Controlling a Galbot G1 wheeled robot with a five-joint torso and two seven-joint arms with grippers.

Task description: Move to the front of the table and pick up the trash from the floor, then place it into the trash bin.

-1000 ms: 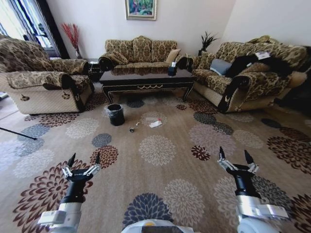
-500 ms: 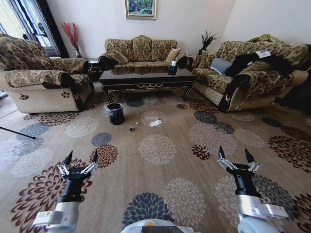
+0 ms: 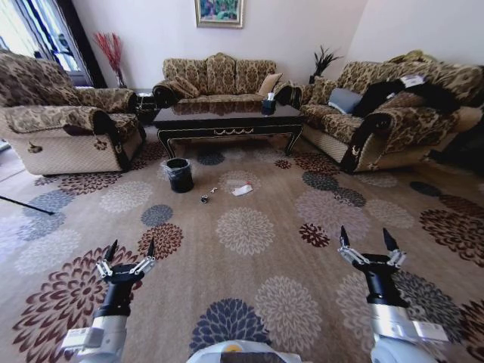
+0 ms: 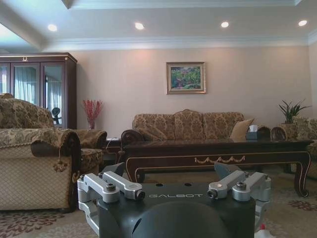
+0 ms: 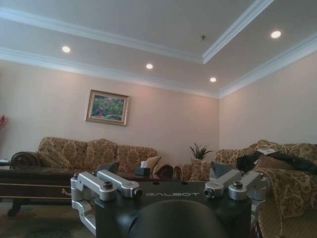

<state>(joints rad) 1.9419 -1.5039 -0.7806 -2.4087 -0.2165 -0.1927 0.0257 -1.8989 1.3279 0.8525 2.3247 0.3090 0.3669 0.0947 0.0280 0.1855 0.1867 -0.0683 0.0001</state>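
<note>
My left gripper [image 3: 130,250] and right gripper [image 3: 368,240], low in frame, are spread and holding nothing. The trash [image 3: 242,190] lies upper-centre beside the trash bin [image 3: 179,175], before the table [image 3: 227,121]. Driving carelessly, I risk knocking the bin.

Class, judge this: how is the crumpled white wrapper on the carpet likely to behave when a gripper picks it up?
The white wrapper looks crumpled and thin, so it is probably light and floppy, likely to crush between fingers. Lying flat on the carpet, it seems unlikely to roll, but could slide if nudged.
</note>
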